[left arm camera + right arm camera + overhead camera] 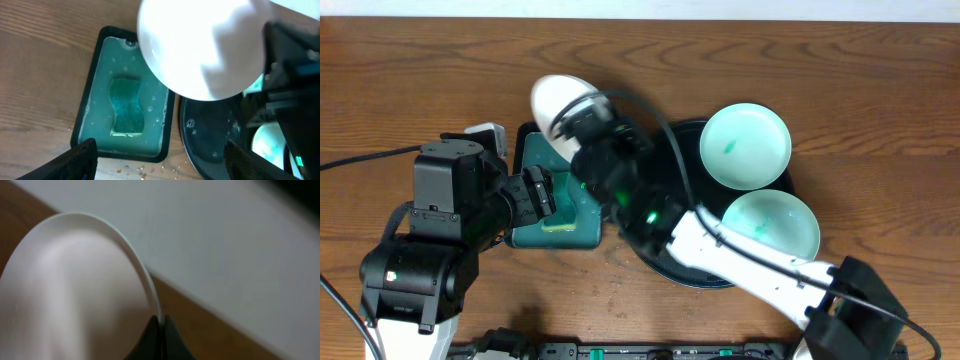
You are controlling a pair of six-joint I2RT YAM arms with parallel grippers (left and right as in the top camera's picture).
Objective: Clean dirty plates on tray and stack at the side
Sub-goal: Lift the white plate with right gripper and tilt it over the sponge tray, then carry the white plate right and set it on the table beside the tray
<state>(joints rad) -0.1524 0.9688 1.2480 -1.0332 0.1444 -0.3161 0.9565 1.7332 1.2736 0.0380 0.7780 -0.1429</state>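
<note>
My right gripper (582,118) is shut on the rim of a white plate (558,100), held tilted in the air above the far end of the rectangular tray; the pinch shows in the right wrist view (161,322), and the plate fills the top of the left wrist view (200,45). Two more pale teal plates (745,146) (772,225) lie on the round black tray (685,135). My left gripper (160,160) is open and empty, over the near end of the rectangular tray.
A rectangular black tray (525,240) holds teal liquid and a green sponge (126,106), left of the round tray. Crumbs lie on the wooden table (150,171) near its front edge. A pale wall (240,240) is beyond the table.
</note>
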